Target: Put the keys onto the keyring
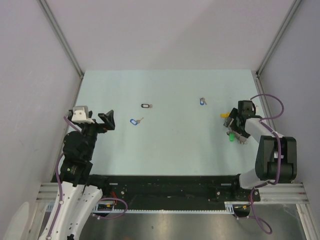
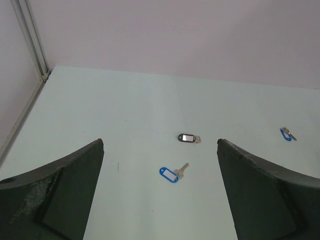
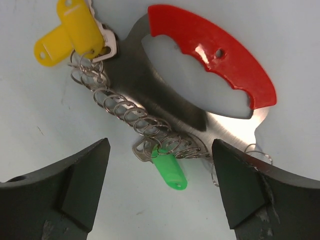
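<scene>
A blue-tagged key (image 1: 133,121) and a black-tagged key (image 1: 146,105) lie mid-table; both show in the left wrist view, blue (image 2: 170,174) and black (image 2: 187,137). Another blue-tagged key (image 1: 202,101) lies further right, also in the left wrist view (image 2: 286,133). The keyring (image 3: 150,122), with its red curved band (image 3: 215,55), yellow tag (image 3: 70,35) and green tag (image 3: 170,171), lies under my right gripper (image 3: 160,192), which is open just above it. It shows at the right of the top view (image 1: 230,125). My left gripper (image 1: 107,120) is open and empty, raised left of the keys.
Grey walls enclose the pale green table (image 1: 170,145) on three sides. A metal corner post (image 2: 32,42) stands at the back left. The black rail (image 1: 165,185) runs along the near edge between the arm bases.
</scene>
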You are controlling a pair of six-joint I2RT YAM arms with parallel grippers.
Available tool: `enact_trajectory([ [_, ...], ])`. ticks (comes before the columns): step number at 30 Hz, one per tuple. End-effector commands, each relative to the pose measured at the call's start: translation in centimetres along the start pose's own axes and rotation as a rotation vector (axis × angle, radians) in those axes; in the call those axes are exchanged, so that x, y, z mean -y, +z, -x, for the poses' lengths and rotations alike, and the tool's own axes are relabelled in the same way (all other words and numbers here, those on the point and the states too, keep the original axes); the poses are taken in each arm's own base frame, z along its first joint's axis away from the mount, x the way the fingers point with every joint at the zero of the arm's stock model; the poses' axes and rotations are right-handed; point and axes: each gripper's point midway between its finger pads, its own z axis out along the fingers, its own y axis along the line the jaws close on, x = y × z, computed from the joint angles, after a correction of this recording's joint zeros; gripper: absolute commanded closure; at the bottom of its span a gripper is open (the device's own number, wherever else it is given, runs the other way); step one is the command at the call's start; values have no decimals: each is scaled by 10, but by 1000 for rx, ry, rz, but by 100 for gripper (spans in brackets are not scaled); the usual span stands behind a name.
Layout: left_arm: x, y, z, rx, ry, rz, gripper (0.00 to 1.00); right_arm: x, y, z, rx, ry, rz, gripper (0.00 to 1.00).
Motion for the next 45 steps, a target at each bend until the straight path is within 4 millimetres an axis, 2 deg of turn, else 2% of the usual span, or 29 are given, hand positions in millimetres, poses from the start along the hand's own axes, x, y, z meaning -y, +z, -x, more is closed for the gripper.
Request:
enact_trajectory([
  [1,-1,-4,19,46,4,10,0,-8,5,-14,-47,10,44,12],
  [6,0,-4,19,48,4,9,0,-24,8,-47,-142,-67,94,11],
  [7,-1,-5,20,51,5,10,0,-41,4,-60,-163,-113,128,11],
  [10,-1,-5,19,48,6,10,0,-66,-1,-79,-194,-161,186,11],
  [14,-1,-4,19,46,8,9,0,-132,-28,-118,-247,-225,378,11],
  [18,0,-4,18,44,8,8,0,-188,-65,-134,-248,-295,553,11],
  [20,-1,-4,18,45,8,9,0,-200,-80,-129,-212,-331,586,11],
  [23,-1,-4,18,46,9,11,0,-200,-96,-109,-128,-356,591,12],
  [25,-1,-4,18,46,9,8,0,-189,-94,-96,-83,-372,548,16],
  [28,0,-4,18,44,8,5,0,-169,-85,-91,-82,-398,473,20],
  [30,1,-4,18,45,9,1,0,-163,-82,-98,-104,-427,455,25],
  [34,1,-2,15,37,9,-3,0,-166,-88,-121,-132,-564,487,38],
  [36,3,-2,15,34,11,-9,0,-164,-86,-126,-130,-585,484,39],
  [38,3,0,13,29,13,-13,0,-163,-85,-127,-131,-585,487,40],
  [42,4,2,9,16,17,-19,0,-174,-85,-125,-97,-584,516,41],
  [45,4,4,7,7,18,-18,0,-179,-79,-123,-59,-582,492,49],
])
